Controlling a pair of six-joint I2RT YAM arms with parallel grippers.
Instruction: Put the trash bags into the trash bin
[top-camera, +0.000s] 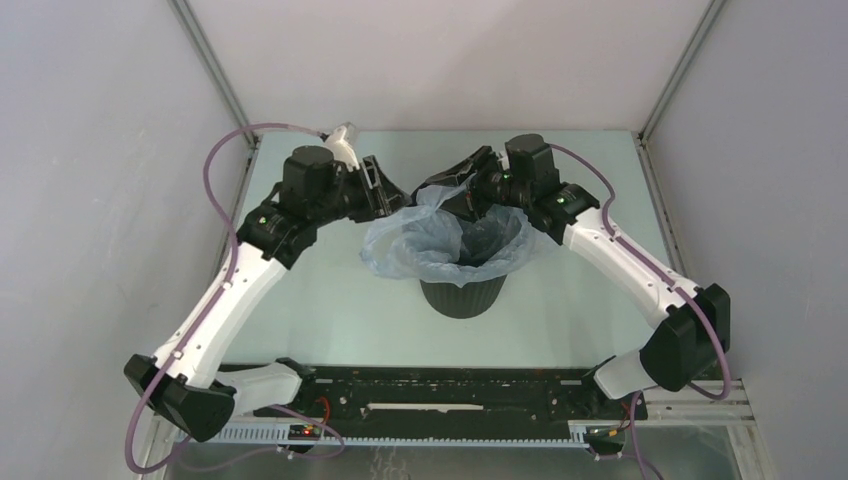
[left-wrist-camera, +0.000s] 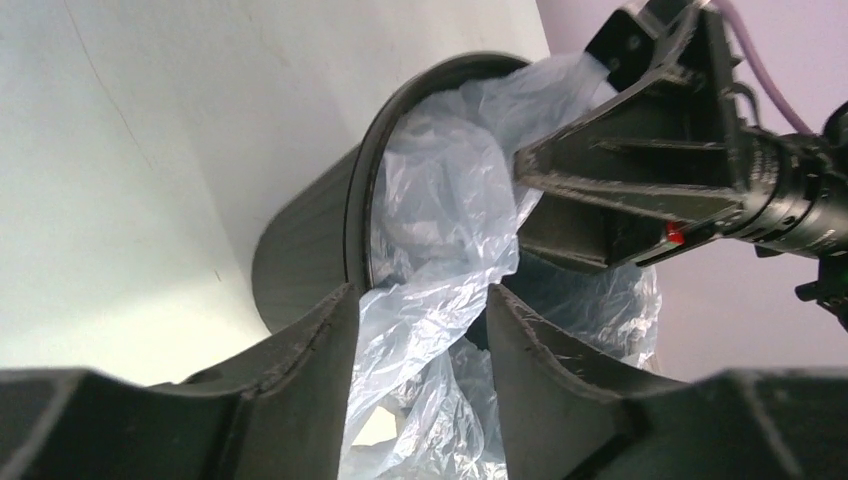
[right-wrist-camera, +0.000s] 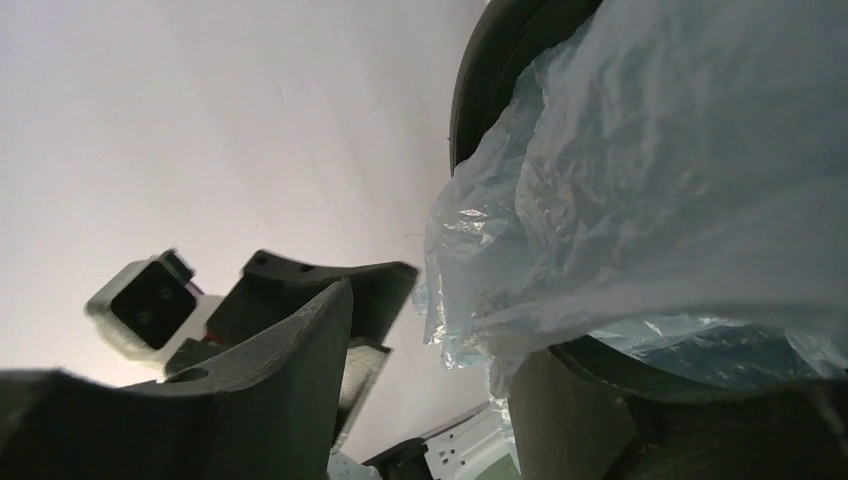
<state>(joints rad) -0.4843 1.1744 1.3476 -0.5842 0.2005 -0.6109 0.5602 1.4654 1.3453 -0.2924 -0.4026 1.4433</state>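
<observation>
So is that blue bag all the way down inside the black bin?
No, the trash bag billows above the trash bin, and its film hangs out over the rim.

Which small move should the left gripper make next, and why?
Probably close the left gripper: the trash bag film lies loose between its parted jaws, spilling over the trash bin rim, so a firm pinch seems needed before pulling it.

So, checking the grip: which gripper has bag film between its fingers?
The left gripper: the trash bag runs between its fingers by the trash bin; at the right gripper it only drapes over one finger.
</observation>
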